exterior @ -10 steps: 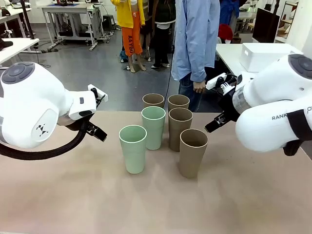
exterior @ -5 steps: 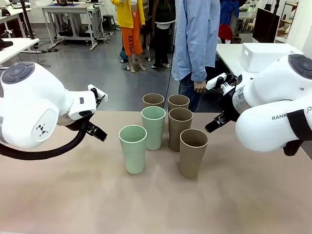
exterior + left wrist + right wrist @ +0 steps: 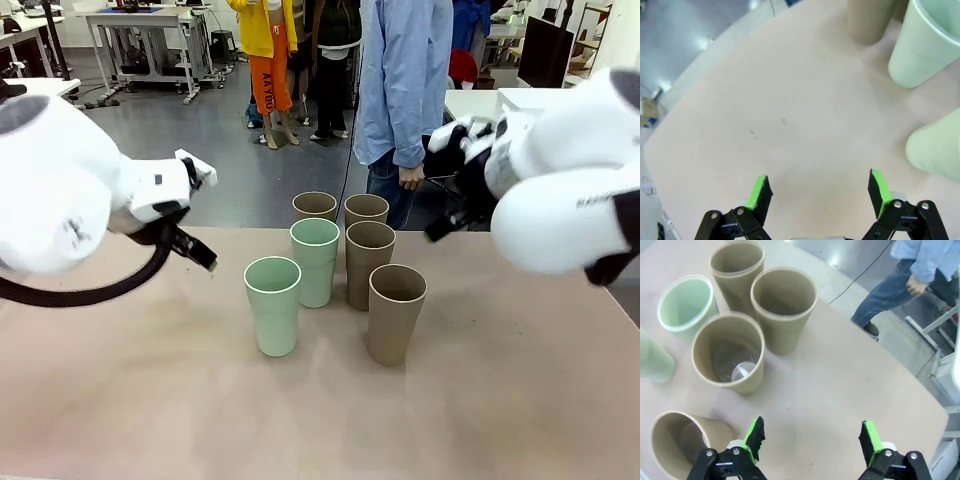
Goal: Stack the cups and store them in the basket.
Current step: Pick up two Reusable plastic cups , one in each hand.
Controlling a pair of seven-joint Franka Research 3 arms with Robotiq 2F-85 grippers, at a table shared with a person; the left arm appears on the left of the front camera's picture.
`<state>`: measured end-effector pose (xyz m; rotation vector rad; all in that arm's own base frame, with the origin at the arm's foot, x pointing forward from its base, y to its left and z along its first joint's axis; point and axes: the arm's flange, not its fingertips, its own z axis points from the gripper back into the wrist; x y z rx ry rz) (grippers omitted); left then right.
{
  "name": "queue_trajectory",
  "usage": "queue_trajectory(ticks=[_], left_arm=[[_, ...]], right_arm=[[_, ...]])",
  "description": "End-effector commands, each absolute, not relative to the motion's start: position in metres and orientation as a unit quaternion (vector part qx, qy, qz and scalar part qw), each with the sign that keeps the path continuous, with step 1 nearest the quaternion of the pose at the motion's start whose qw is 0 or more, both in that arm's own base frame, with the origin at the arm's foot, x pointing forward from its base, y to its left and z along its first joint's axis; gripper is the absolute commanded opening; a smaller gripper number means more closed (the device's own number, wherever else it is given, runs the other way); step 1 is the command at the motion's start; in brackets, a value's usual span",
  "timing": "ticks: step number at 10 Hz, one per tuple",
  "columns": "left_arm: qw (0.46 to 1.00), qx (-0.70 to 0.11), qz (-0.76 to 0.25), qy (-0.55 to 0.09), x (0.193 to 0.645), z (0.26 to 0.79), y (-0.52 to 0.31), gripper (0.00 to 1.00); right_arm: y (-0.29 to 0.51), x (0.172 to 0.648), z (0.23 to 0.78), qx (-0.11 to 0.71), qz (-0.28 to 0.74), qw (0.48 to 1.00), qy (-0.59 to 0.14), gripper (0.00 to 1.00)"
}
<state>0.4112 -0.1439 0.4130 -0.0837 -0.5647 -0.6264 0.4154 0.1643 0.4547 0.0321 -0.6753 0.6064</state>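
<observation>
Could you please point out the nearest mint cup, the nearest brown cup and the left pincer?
nearest mint cup [image 3: 272, 320], front view, wall.
nearest brown cup [image 3: 394, 330], front view, wall.
left pincer [image 3: 819, 181], left wrist view, between open fingertips.

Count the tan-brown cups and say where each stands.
4. At the back, side by side: far-left brown cup and far-right brown cup; middle brown cup beside the rear mint cup; nearest brown cup front right. None seems hidden.

Place: robotics lab.
Far left: metal-framed workbenches [image 3: 150, 22] on a grey floor [image 3: 200, 150].
Far right: dark monitor [image 3: 545, 50] by a white table [image 3: 468, 100].
</observation>
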Motion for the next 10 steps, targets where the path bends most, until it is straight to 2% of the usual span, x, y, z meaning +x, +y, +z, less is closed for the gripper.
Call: queue_trajectory(ticks=[1,3,5,10], left_arm=[[0.902,-0.077,-0.337,-0.257,0.416,0.47,-0.11,1.0],[0.883,-0.121,-0.376,-0.253,0.415,0.507,-0.072,1.0],[0.85,-0.168,-0.43,-0.254,0.411,0.519,-0.028,1.0],[0.749,-0.253,-0.518,-0.326,0.383,0.5,0.077,1.0]], right_arm=[[0.147,0.423,0.508,0.036,0.279,0.903,-0.325,1.0],[0.11,0.421,0.548,0.077,0.297,0.894,-0.327,1.0],[0.065,0.413,0.567,0.108,0.336,0.872,-0.339,1.0],[-0.058,0.398,0.553,0.208,0.411,0.805,-0.375,1.0]])
